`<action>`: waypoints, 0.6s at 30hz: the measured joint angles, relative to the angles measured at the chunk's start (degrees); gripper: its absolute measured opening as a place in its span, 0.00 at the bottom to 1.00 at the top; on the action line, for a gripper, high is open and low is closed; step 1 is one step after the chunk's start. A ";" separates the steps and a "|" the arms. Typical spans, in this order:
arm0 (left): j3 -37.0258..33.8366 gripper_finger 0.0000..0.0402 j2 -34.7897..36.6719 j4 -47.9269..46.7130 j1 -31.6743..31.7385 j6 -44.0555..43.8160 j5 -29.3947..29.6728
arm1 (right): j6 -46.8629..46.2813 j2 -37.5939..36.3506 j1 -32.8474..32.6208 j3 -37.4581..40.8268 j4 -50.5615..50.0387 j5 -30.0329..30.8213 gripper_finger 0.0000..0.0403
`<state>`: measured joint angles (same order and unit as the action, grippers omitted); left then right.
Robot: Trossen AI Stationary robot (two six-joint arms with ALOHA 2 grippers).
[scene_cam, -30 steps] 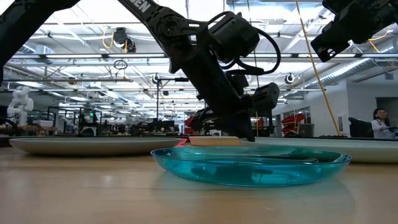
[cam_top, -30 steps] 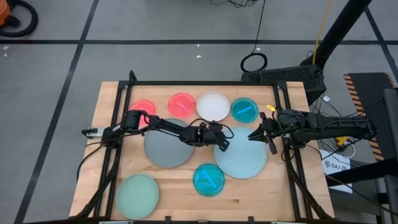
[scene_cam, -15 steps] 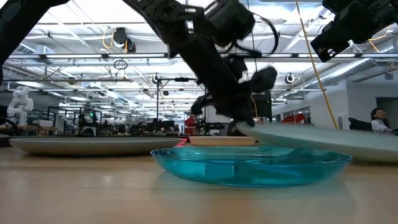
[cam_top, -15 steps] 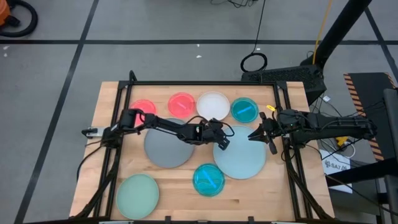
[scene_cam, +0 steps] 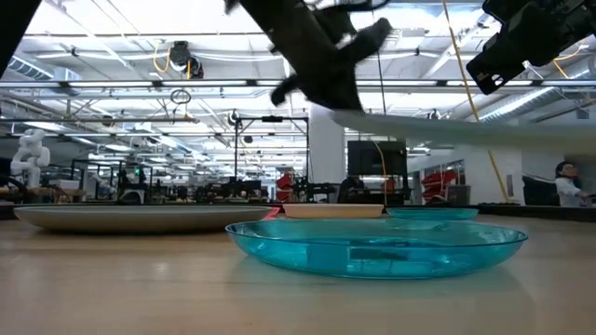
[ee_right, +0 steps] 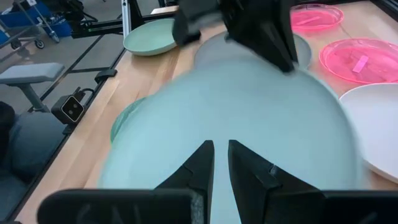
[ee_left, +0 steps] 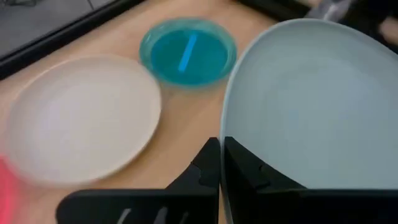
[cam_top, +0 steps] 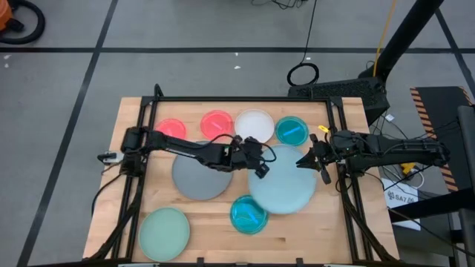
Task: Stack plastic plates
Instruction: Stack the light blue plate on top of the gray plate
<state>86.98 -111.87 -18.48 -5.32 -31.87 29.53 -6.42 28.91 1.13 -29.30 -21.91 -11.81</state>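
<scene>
The left tool (cam_top: 258, 165) is clamped narrow on the rim of the pale blue plate (cam_top: 282, 180), holding it clear of the bench (cam_top: 341, 222) near the middle, while the right tool (cam_top: 306, 159) hangs by the right edge with its fingers close together and nothing between them. On the wooden bench lie the grey plate (cam_top: 197, 178), pale green plate (cam_top: 164, 233), two pink-red plates (cam_top: 171, 128), white plate (cam_top: 254, 124) and two teal plates (cam_top: 249, 213); a workshop hall shows behind. A second ago the pale blue plate lay flat; now it is lifted and shifted toward the left.

A coiled black cable (cam_top: 303, 74) lies on the grey floor (cam_top: 185, 30) beyond the table (cam_top: 334, 222).
</scene>
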 joint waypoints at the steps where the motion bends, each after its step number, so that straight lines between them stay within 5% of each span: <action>1: 0.02 0.02 0.76 -1.32 -0.32 0.21 0.54 | 0.00 0.00 0.02 0.00 0.00 0.00 0.11; 12: -0.06 0.02 13.34 -39.72 -3.17 -13.65 10.15 | 0.02 0.08 0.00 0.00 -0.01 0.00 0.11; 18: 0.06 0.02 20.04 -51.43 -5.38 -21.43 12.68 | 0.02 0.24 0.02 0.00 0.09 0.09 0.11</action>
<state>87.04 -91.82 -69.91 -10.70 -53.30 42.22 -6.39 29.15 1.15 -29.30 -21.82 -11.72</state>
